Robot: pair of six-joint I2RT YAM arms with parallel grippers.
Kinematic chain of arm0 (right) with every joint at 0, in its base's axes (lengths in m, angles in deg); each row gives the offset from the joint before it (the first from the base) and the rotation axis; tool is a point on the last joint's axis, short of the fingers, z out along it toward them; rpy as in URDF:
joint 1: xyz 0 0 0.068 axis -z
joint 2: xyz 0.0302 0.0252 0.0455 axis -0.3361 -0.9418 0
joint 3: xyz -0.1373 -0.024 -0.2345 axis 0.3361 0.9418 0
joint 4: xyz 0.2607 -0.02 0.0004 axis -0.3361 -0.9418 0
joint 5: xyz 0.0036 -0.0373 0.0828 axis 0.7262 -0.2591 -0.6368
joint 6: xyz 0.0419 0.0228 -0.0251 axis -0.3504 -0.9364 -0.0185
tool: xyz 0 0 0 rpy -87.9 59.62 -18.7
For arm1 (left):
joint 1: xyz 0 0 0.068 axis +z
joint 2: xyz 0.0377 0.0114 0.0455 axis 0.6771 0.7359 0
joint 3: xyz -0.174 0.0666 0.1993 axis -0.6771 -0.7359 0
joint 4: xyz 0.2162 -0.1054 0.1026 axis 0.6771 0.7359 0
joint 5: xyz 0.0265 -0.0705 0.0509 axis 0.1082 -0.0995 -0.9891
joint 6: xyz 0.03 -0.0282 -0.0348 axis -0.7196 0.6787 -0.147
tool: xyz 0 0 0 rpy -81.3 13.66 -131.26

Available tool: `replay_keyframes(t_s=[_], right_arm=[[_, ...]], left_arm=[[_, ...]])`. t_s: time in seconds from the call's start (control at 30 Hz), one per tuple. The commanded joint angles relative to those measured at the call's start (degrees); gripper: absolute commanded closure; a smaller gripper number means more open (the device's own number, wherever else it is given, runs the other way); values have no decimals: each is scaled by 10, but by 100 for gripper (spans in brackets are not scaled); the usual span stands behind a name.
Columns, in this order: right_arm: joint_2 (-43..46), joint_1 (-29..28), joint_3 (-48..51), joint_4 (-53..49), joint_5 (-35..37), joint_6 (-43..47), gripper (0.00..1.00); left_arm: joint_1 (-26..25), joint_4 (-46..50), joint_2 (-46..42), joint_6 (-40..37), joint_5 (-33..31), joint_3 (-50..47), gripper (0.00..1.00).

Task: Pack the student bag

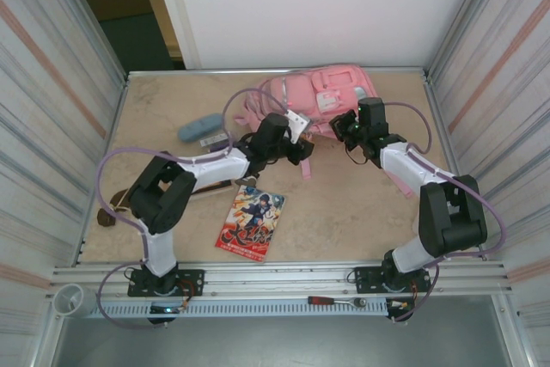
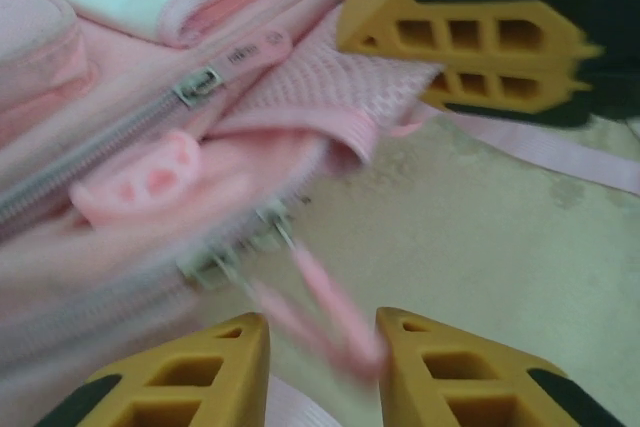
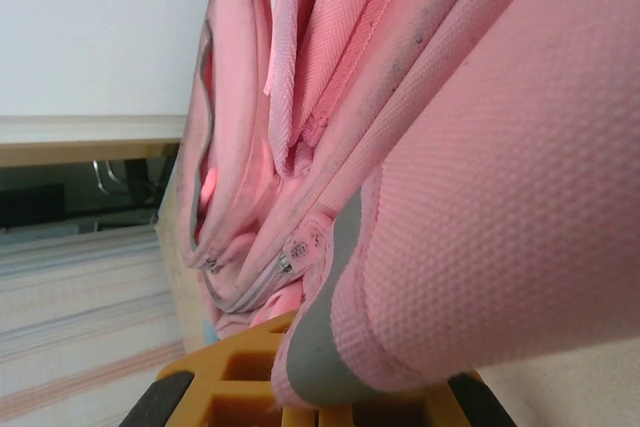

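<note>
One edge of student bag (pink) seemingly pinched by right hand.

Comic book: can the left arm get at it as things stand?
Likely yes. The comic book lies uncovered on the table, close to the left arm's base. The left gripper is open at the student bag, so it would have to fold back.

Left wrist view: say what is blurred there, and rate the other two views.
Left wrist: the student bag is soft and its dangling zipper pull is motion-smeared; right wrist: its weave is crisp; top external: sharp, evenly lit.
</note>
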Motion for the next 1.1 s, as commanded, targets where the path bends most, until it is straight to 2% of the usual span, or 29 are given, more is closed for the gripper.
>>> replay_keyframes(t_s=[0.0,0.13,0.47,1.07], right_arm=[[11,0,1,38,-22,2,96],[12,1,-2,38,-20,3,96],[9,-1,-12,35,-24,2,95],[8,-5,-11,39,-25,1,95]], left_arm=[[11,-46,-69,15,39,-56,62],[23,-46,-86,39,33,-81,62],[18,7,-15,49,23,-3,68],[15,18,64,61,-27,71,83]])
